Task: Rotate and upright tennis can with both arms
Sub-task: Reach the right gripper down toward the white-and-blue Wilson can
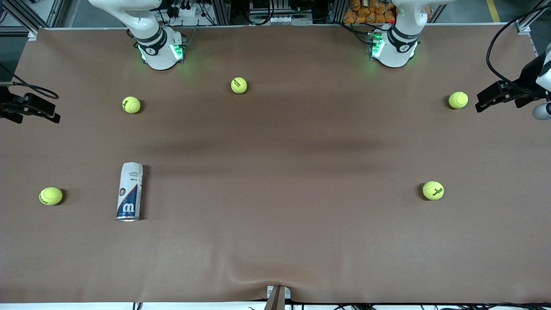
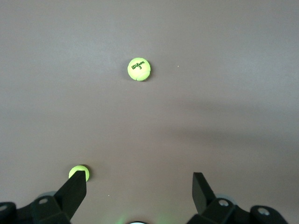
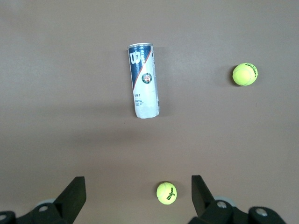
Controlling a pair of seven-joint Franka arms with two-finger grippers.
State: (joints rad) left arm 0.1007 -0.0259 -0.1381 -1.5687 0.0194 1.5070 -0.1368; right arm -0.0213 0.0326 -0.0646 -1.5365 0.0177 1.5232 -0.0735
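The can (image 1: 129,191) lies flat on the table (image 1: 275,241), toward the right arm's end, silver rim nearest the front camera, a ball (image 1: 51,196) about a can's length from it. Nothing has begun. The right gripper (image 3: 135,196) hangs high over the table behind it, jaws spread and empty; the left gripper (image 2: 138,191), also spread, waits over its own end. Next, I judge, the right arm must descend and straddle the can.

Even overhead light, sharp focus, soft shadow bands across the table (image 1: 301,241), no glare.
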